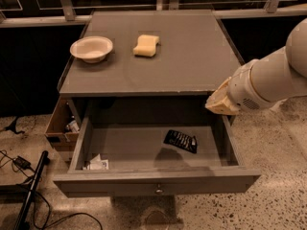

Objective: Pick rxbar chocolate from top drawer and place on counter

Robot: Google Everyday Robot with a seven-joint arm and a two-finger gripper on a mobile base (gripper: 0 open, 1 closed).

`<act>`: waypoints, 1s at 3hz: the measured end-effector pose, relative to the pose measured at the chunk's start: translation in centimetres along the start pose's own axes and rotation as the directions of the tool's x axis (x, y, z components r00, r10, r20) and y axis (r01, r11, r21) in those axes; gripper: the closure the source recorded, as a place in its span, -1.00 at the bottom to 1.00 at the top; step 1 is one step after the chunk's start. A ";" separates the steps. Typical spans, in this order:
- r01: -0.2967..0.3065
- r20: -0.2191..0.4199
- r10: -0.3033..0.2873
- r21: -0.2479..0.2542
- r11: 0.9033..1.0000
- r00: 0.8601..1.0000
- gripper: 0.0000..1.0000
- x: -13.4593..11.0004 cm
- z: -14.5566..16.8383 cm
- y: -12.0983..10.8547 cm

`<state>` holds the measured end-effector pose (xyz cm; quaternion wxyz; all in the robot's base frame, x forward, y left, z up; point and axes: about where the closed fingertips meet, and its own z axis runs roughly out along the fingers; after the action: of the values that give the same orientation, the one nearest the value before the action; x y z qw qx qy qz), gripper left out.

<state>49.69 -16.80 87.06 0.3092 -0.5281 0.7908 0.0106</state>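
Observation:
The rxbar chocolate point(181, 141), a flat black bar with a white patch at its right end, lies on the bottom of the open top drawer point(134, 150), right of centre. The drawer's front panel has a small metal knob point(157, 191). My gripper point(219, 101), cream-coloured at the end of the white arm, hovers over the drawer's right rear corner, just below the counter's front edge. It is above and to the right of the bar and apart from it. The grey counter point(182, 61) lies above the drawer.
A white bowl point(91, 48) and a yellowish sponge point(146, 45) sit on the counter's back left. A crumpled white paper scrap point(97, 164) lies in the drawer's front left corner. A brown cardboard box point(60, 123) stands left of the cabinet, with cables and a black pole point(29, 195) on the floor.

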 end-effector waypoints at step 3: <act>-0.130 0.028 0.131 -0.032 0.991 0.991 1.00 5.7 7.1 3.7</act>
<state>48.61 -17.44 77.33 0.3117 -0.4796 0.8187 0.0507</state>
